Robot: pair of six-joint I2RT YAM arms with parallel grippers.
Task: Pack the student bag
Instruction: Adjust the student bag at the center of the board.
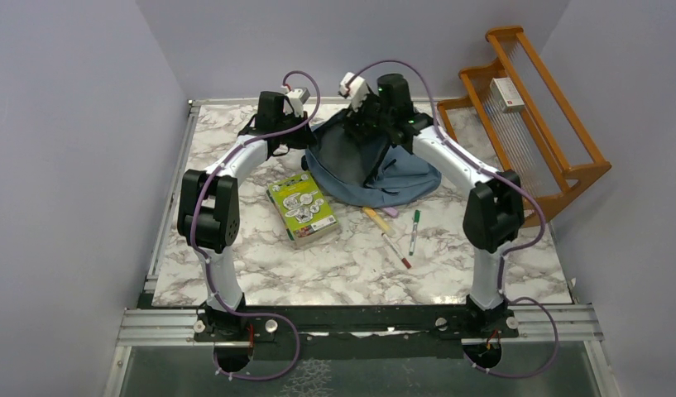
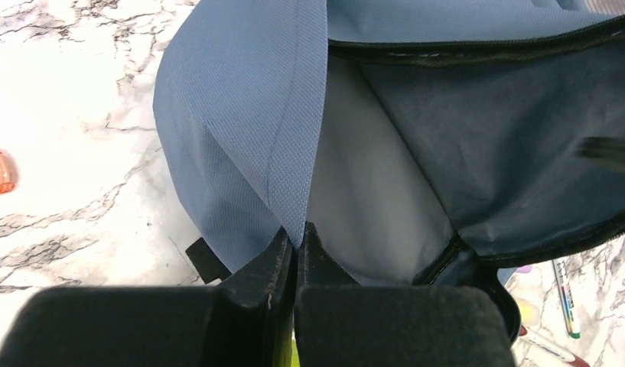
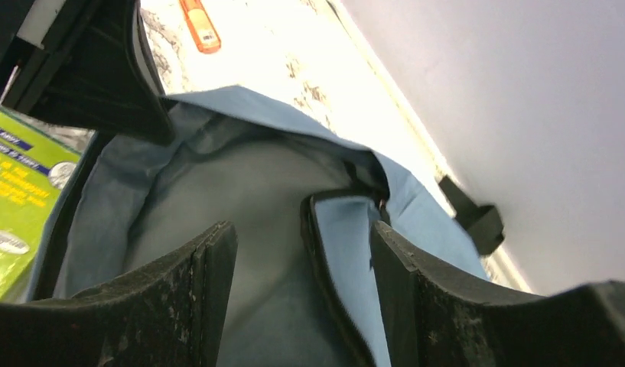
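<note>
The student bag is a slate-blue backpack lying open at the back middle of the table. My left gripper is at its left edge. In the left wrist view my left gripper is shut on the blue fabric rim of the bag, and the grey lining shows. My right gripper is over the bag's opening. In the right wrist view my right gripper is open, its fingers either side of the dark zipper rim, not closed on it.
A green book lies in front of the bag on the left. A yellow marker, a red-tipped pen and a green marker lie in front of it. A wooden rack stands at the right. An orange item lies to the left of the bag.
</note>
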